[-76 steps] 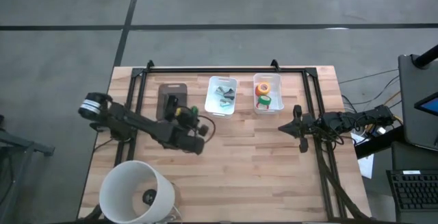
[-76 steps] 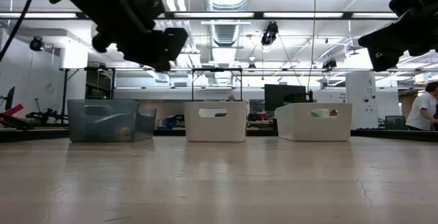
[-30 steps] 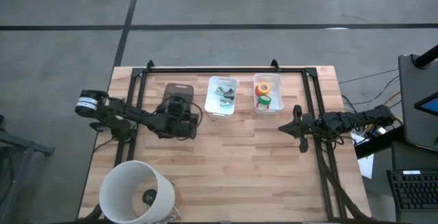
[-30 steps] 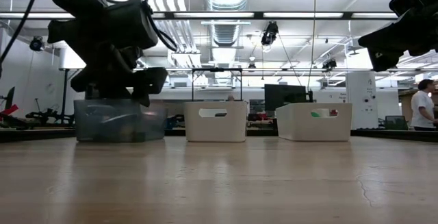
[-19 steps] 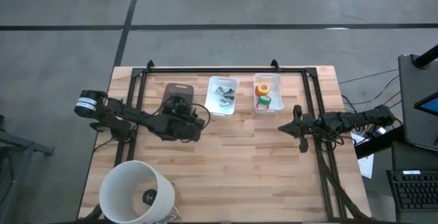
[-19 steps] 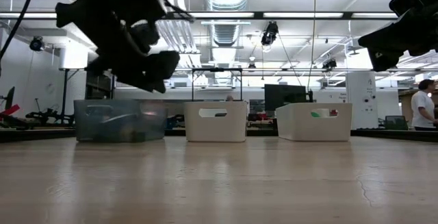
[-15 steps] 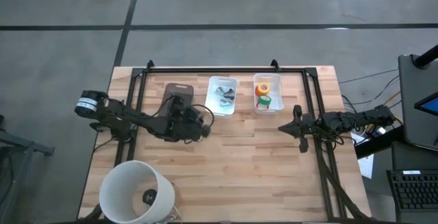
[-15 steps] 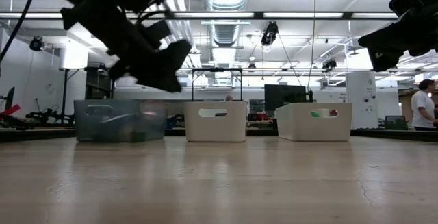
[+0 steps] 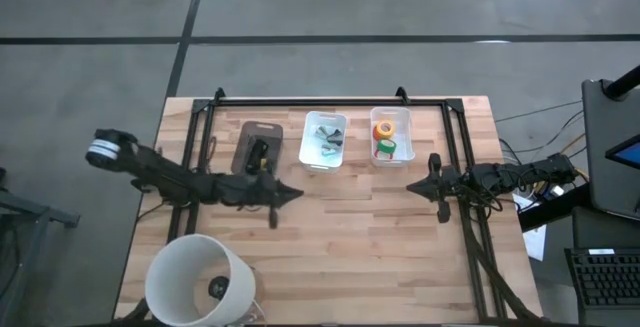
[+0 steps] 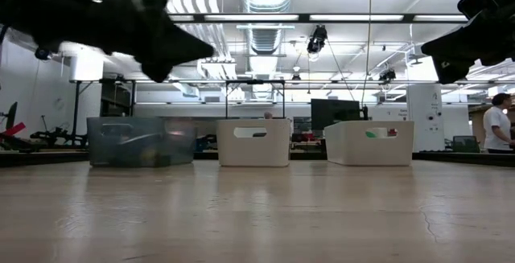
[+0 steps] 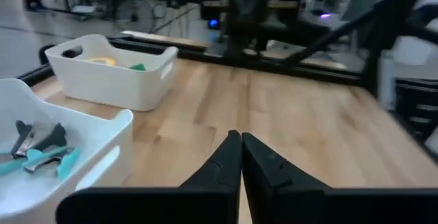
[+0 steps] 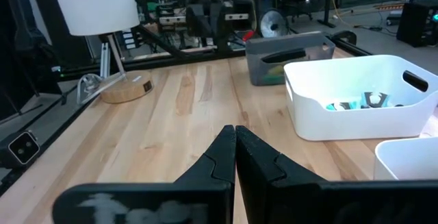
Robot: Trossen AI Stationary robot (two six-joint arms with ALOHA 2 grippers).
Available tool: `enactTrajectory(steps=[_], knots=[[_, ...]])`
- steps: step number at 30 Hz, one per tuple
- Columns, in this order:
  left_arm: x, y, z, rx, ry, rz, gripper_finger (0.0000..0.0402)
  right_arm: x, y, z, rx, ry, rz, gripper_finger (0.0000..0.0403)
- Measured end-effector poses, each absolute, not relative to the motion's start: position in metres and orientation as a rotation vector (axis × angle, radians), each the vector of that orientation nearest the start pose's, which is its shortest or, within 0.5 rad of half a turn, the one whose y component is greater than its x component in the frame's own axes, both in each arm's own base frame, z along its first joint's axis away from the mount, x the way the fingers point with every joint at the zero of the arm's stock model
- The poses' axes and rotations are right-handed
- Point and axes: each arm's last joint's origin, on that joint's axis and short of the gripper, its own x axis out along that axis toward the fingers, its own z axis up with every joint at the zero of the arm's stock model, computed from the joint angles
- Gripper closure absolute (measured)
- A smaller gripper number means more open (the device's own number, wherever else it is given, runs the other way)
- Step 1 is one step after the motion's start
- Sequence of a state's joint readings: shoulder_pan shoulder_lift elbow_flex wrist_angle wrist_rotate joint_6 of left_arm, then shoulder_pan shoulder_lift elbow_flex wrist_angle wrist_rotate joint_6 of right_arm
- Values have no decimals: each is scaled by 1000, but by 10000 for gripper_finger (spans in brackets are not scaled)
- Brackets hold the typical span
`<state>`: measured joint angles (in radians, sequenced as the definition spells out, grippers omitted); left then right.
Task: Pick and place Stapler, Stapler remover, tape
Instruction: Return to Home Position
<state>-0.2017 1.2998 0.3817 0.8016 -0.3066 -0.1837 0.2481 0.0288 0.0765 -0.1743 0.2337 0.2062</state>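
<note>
The left hand [image 9: 292, 194] hangs above the bench [image 9: 350, 247], just near of the dark bin [image 9: 257, 147], and points right along the bench. Its two fingers are pressed together at the tips and hold nothing. The right hand [image 9: 412, 188] hangs over the right part of the bench and points left toward the other hand, well apart from it. Its fingers are also pressed together, with nothing between them.

Three bins stand in a row along the far side of the bench. The stapler [image 9: 258, 153] lies in the dark bin on the left, beside a bit of yellow. The middle white bin [image 9: 323, 157] holds the staple removers [image 9: 325, 139], teal and black. The right white bin [image 9: 390, 115] holds the tape [image 9: 385, 127]: an orange-yellow roll at the far end, with a red and a green one close together at the near end.

A lamp [image 9: 195, 279] with a white shade stands at the near left corner of the bench. In the low view a person [image 10: 500, 126] shows far off in the room at the right edge.
</note>
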Motion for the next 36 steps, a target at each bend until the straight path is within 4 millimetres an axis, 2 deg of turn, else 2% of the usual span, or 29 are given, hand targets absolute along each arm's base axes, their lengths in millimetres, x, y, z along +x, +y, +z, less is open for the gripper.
enactTrajectory(steps=[8,17,25,29,36], knots=[[186,-30,186,-180,-12,92,380,92,16,171,175,125,2,394],[146,-24,168,-175,-89,29,376,92,16,171,176,124,1,394],[139,-24,170,-117,-62,-28,372,92,16,171,176,125,2,394],[137,-23,160,-77,47,-14,371,92,16,171,176,124,1,394],[137,-23,153,-62,114,8,371,92,16,171,176,124,2,394]])
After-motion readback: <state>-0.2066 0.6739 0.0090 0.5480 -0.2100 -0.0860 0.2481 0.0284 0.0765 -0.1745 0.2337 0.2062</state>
